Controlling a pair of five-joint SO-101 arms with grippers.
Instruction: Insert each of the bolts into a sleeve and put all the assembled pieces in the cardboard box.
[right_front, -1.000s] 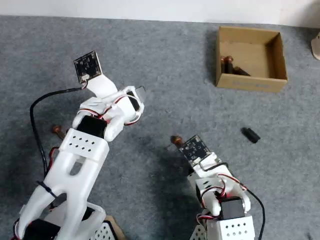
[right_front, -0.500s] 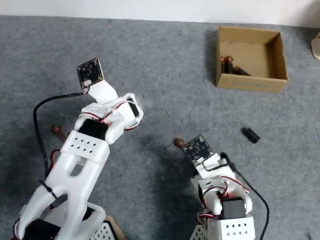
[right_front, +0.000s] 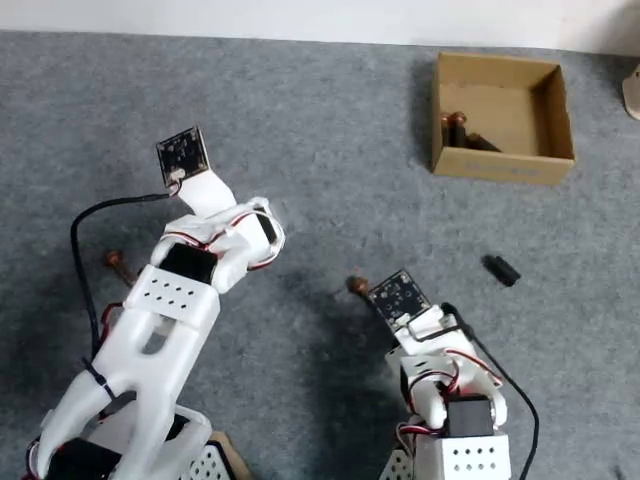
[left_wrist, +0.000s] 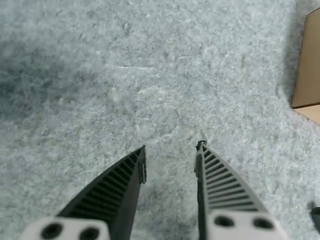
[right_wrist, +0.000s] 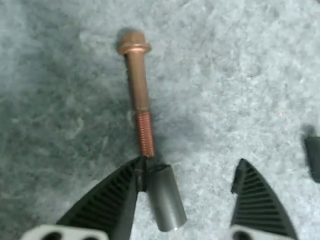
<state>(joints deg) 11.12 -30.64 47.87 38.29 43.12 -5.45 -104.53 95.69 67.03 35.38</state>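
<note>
Bearing cardboard box (right_front: 500, 165), grey carpet (right_front: 330, 140) against white wall (right_front: 250, 15).

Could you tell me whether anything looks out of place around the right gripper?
Yes: the sleeve lies loose between the open fingers of the right gripper, skewed beside the threaded tip of the bolt rather than slid onto it.

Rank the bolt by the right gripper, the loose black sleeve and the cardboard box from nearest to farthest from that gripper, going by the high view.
1. bolt: right in front of the right gripper, with its head pointing away.
2. black sleeve: lying loose on the carpet, off to that arm's right.
3. cardboard box: farthest, at the far right of the table.
</note>
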